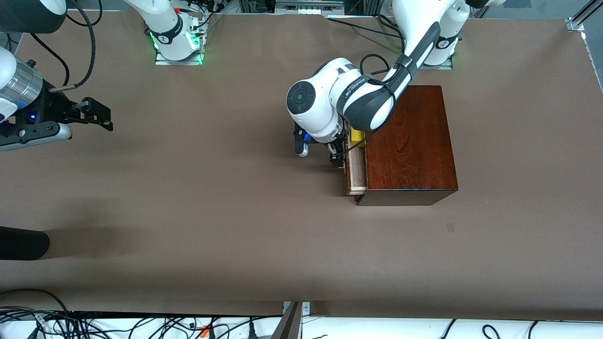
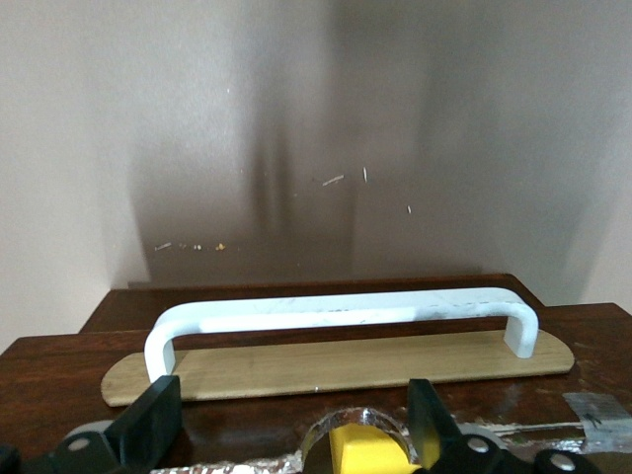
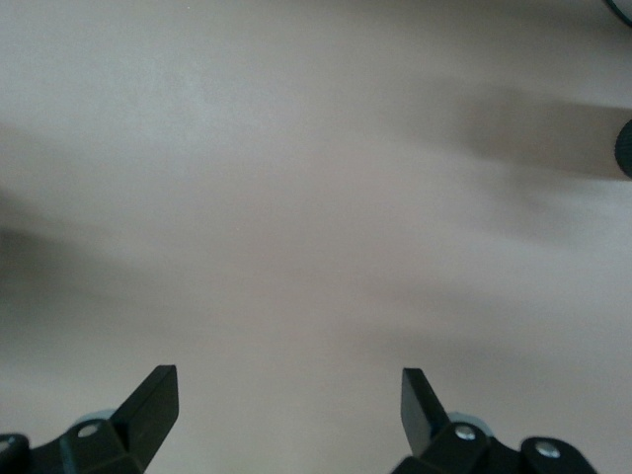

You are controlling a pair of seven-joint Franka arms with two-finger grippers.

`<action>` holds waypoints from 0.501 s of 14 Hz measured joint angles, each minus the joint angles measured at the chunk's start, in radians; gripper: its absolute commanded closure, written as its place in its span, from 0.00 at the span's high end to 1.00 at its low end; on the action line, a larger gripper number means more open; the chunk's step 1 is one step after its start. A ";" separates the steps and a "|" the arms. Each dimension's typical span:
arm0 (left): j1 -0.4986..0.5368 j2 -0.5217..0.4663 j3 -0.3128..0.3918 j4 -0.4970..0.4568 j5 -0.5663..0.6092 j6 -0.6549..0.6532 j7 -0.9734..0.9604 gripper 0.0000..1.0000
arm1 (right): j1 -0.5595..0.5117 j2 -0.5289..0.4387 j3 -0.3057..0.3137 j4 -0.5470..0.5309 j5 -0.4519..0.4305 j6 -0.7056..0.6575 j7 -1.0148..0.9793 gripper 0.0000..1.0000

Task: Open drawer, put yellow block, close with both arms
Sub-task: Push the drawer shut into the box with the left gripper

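The dark mahogany box (image 1: 410, 141) stands toward the left arm's end of the table. Its drawer (image 1: 356, 176) is pulled out a little, showing the pale tray. The yellow block (image 1: 356, 136) lies in the tray, partly under the left arm. My left gripper (image 1: 336, 155) hangs open just over the drawer front, holding nothing. In the left wrist view the white handle (image 2: 346, 311) lies ahead of the open left gripper (image 2: 291, 420), with the block (image 2: 370, 454) at the frame's edge. My right gripper (image 1: 94, 115) waits open and empty over bare table at the right arm's end (image 3: 291, 400).
A black rounded object (image 1: 23, 242) pokes in at the right arm's end, nearer the front camera. Cables (image 1: 141, 325) run along the table's front edge. A small grey mark (image 1: 450, 227) is on the brown table (image 1: 212, 212) in front of the box.
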 measured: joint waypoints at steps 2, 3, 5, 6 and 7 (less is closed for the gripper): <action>0.015 -0.013 0.000 -0.026 0.000 0.000 0.000 1.00 | 0.000 0.000 0.000 0.000 0.000 0.000 0.000 1.00; 0.022 -0.020 0.002 -0.041 0.002 0.000 0.000 1.00 | 0.000 0.000 0.000 0.000 0.000 0.000 0.000 1.00; 0.033 -0.035 0.007 -0.069 0.010 -0.008 0.000 1.00 | -0.001 0.000 0.000 0.000 0.000 0.000 0.000 1.00; 0.041 -0.038 0.009 -0.075 0.014 -0.020 0.000 1.00 | -0.001 0.000 0.000 0.000 0.000 0.000 0.000 1.00; 0.051 -0.039 0.007 -0.078 0.014 -0.024 0.003 1.00 | -0.001 0.000 0.000 0.000 0.000 0.000 0.000 1.00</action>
